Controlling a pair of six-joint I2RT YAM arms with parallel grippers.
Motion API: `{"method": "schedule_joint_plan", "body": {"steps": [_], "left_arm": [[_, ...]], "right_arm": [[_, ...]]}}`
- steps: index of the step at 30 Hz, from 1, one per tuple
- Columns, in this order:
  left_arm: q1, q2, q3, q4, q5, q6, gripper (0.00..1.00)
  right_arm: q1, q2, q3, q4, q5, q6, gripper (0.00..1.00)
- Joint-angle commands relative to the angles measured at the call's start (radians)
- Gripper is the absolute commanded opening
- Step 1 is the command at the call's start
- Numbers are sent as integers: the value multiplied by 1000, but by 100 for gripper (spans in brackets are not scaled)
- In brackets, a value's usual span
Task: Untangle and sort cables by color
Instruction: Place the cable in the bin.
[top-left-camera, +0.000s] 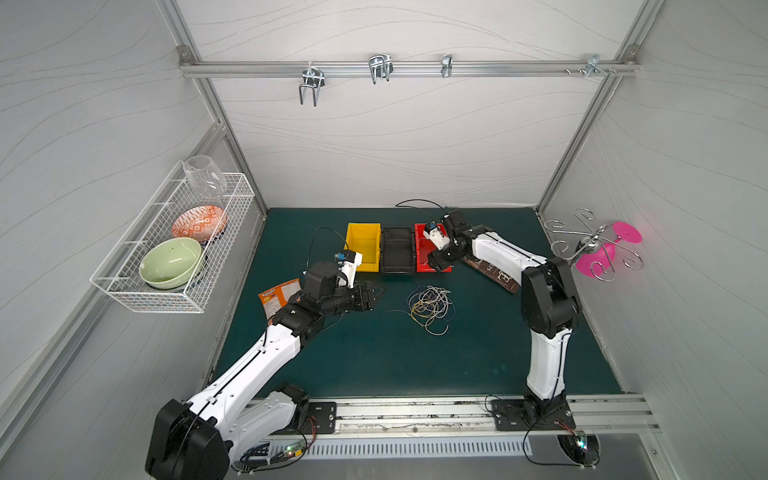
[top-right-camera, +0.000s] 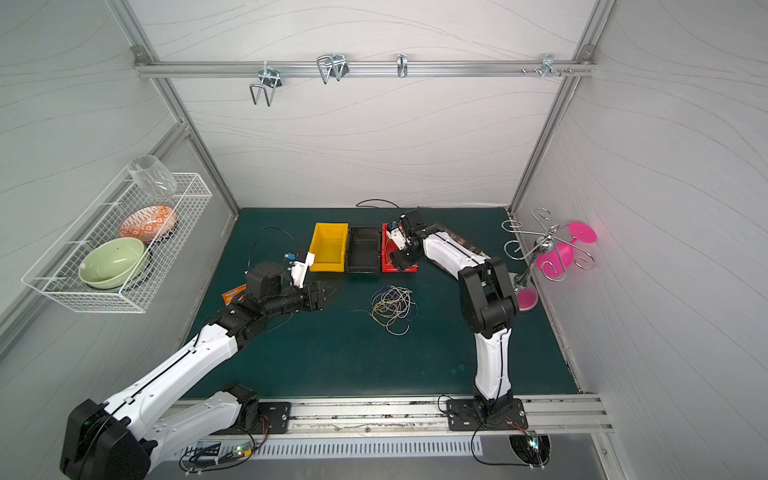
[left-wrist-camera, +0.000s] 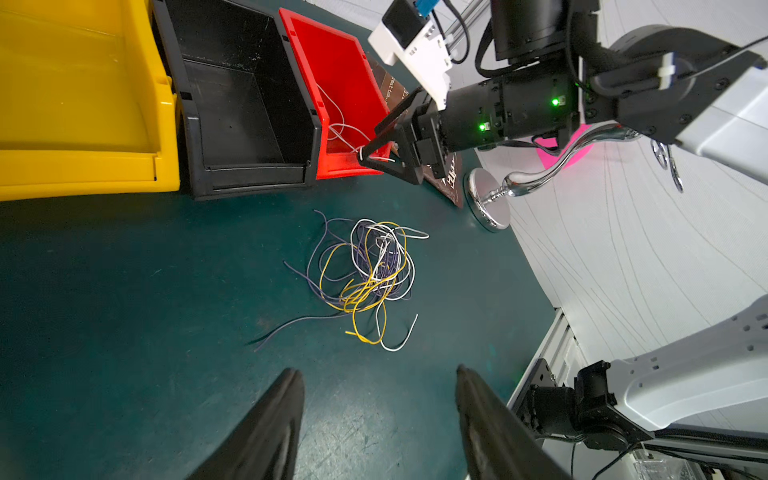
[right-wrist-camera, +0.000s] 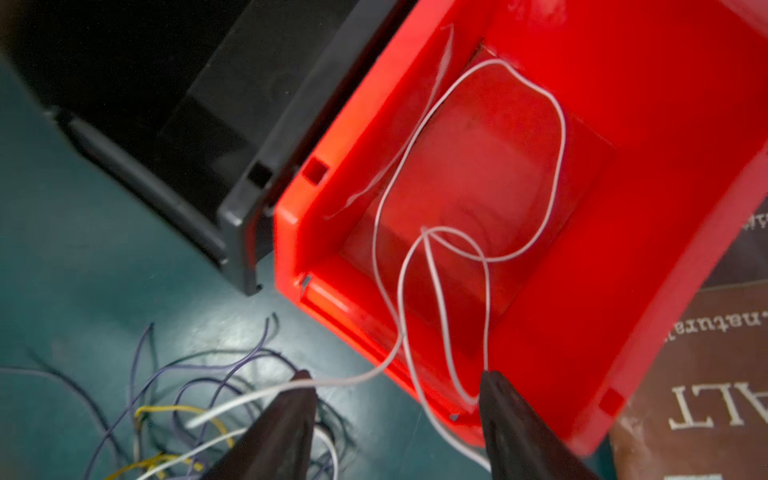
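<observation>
In both top views most of the cables (top-left-camera: 430, 307) lie knotted together on the counter (top-left-camera: 415, 365), just on the robot's side of the red bin (top-left-camera: 422, 253). The black bin (top-left-camera: 398, 249) touches the red bin's flank, the yellow bin (top-left-camera: 363, 245) comes after it, and both look empty. The right end effector (top-left-camera: 436, 259) hangs over the red bin's near end. The left end effector (top-left-camera: 372, 297) waits well apart from the red bin, beside the cables. From the left wrist, the left end effector (left-wrist-camera: 377, 369) is spread with nothing between its fingers and points at the cables (left-wrist-camera: 365, 274), where white, yellow and dark violet strands interlace. A white cable (left-wrist-camera: 340, 129) shows inside the red bin (left-wrist-camera: 332, 70). From the right wrist, that white cable (right-wrist-camera: 557, 137) loops across the red bin's (right-wrist-camera: 623, 124) floor, with one end trailing over the near lip onto the counter. The right end effector (right-wrist-camera: 395, 374) stands spread. The strand passes both fingertips and seems not to be pinched. By my reading the sorting has barely begun: one white strand is delivered apart from its tail, no yellow or dark strand is placed, and the rest of the knot remains to be pulled apart.
</observation>
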Motion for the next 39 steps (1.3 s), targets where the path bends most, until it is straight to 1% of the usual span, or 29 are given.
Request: {"method": "schedule_joint_plan", "body": {"steps": [1,2,3,6,7,13,19,22,30,35,39], "left_arm": [[3,-15,21,12,-13,15,62],[3,-15,21,12,-14,16,62],[3,-16,20,11,-16,17,62],[3,-15,27,8,-18,23,62],[4,-14,28,7,-19,25,62],[4,-7,41,6,-21,29,63],[3,-7,43,0,-22,35,63],[3,-4,47,-5,-24,38,63],[4,-6,50,-10,-26,41,63],[4,-5,49,-11,-24,41,63],[4,-6,42,-9,-26,40,63]], "right_arm": [[-9,40,45,6,16,-17,56],[-14,49,53,4,6,-13,48],[-19,56,65,-3,-4,-7,36],[-28,59,85,-5,-23,-4,4],[-28,57,90,-3,-22,-6,0],[-50,84,170,-2,-34,-6,0],[-58,169,268,-10,-75,12,0],[-48,214,307,-12,-69,18,0],[-38,303,339,-21,-35,33,0],[-34,302,325,-30,-38,28,1],[-34,221,289,-26,-40,20,20]]}}
